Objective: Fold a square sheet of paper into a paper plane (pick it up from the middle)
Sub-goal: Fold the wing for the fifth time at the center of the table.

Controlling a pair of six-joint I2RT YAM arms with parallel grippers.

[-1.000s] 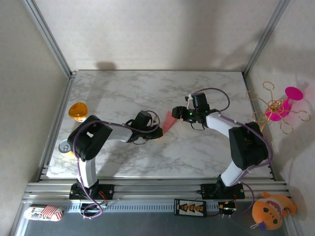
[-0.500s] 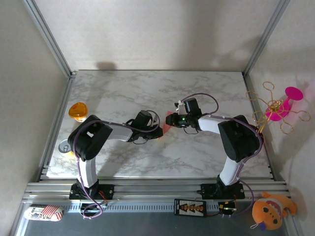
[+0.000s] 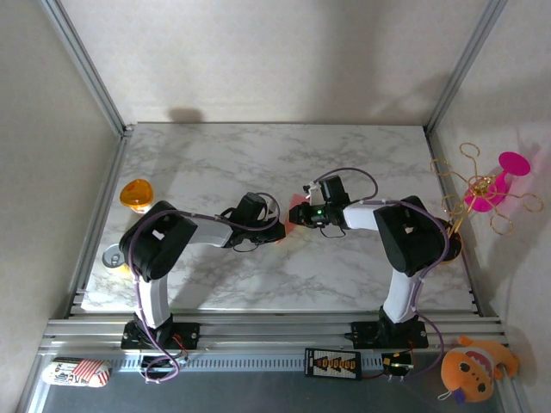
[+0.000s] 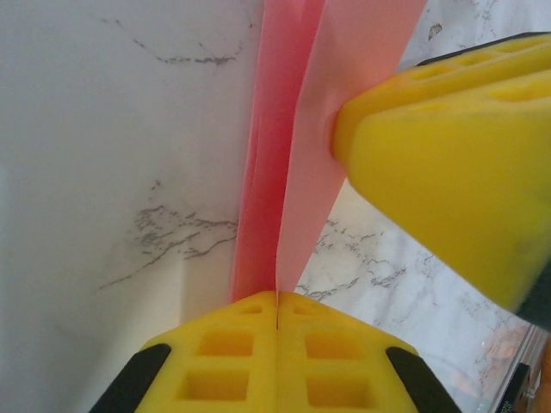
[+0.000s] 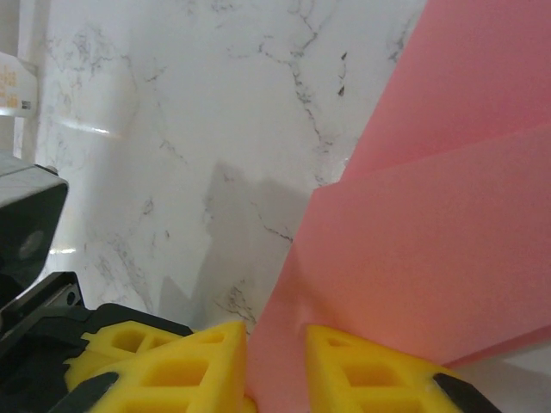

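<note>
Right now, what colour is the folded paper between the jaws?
Salmon pink, plain with no pattern; the paper shows best in the right wrist view.

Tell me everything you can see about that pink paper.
The paper is thin, plain and salmon-pink with a matte look. It is folded into layers with a sharp crease running lengthwise. It sits over the middle of the marble table, between the two arms. The left gripper is shut on one end. The right gripper is part open at another edge, and flat layers spread out beyond its fingers.
</note>
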